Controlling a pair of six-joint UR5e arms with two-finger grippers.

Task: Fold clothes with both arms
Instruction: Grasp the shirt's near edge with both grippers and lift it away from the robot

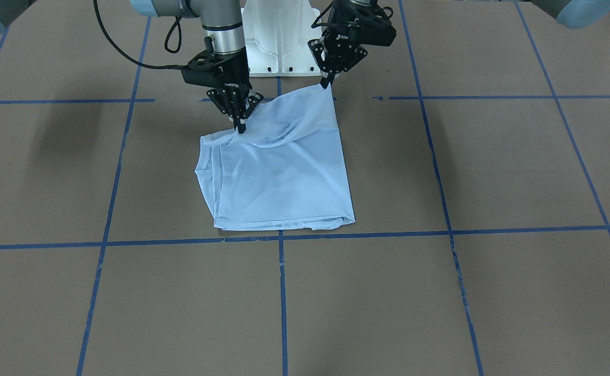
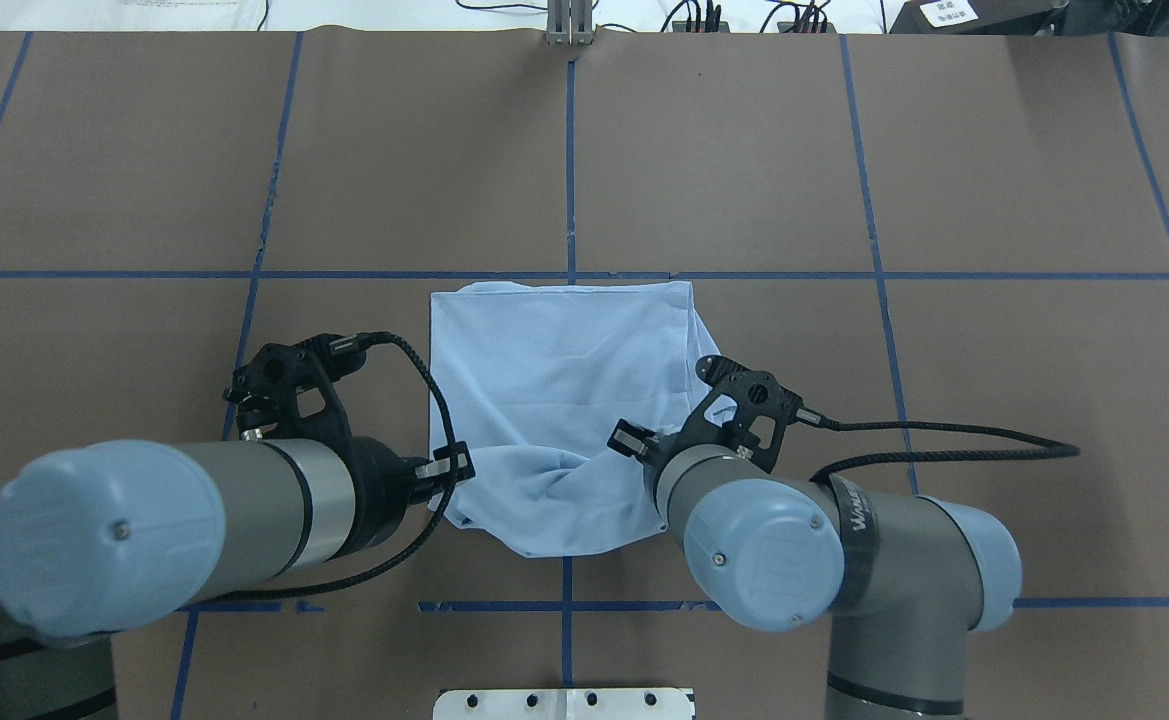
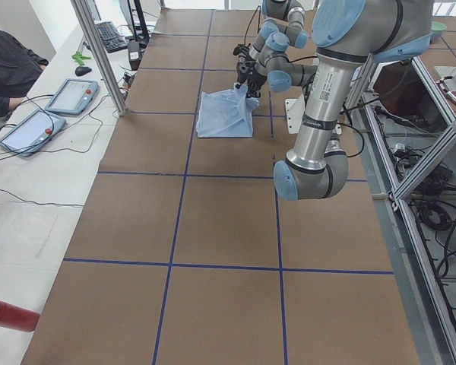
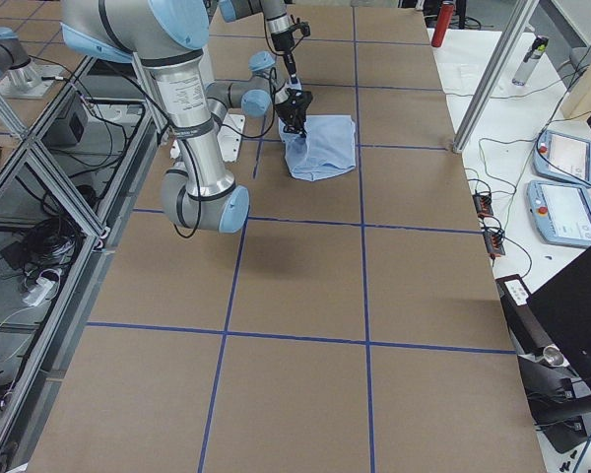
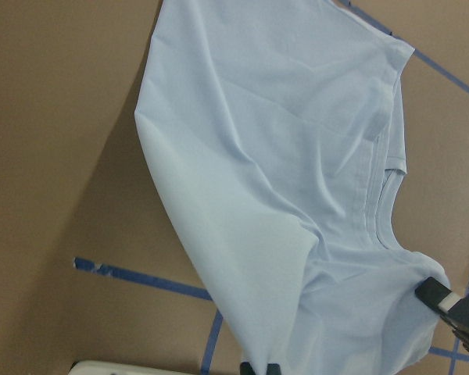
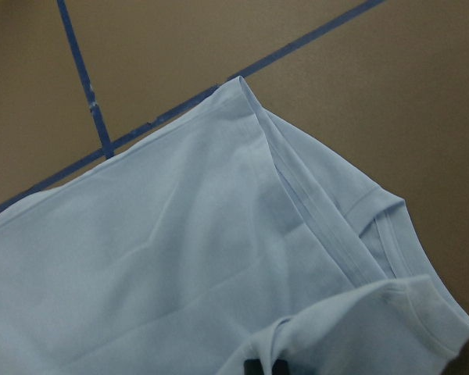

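Observation:
The pale blue T-shirt lies partly folded near the table's middle, plain side up, with no print showing. Its edge nearest the robot is raised off the table. My left gripper is shut on one corner of that edge and holds it highest. My right gripper is shut on the other corner, lower and close to the cloth. In the left wrist view the shirt hangs away from the fingertips at the bottom edge. In the right wrist view a hemmed sleeve shows beside the pinched fabric.
The white pedestal base stands just behind the shirt. Blue tape lines grid the brown table. A black cable trails from the right wrist. A person's sleeve and two tablets are at the far side bench.

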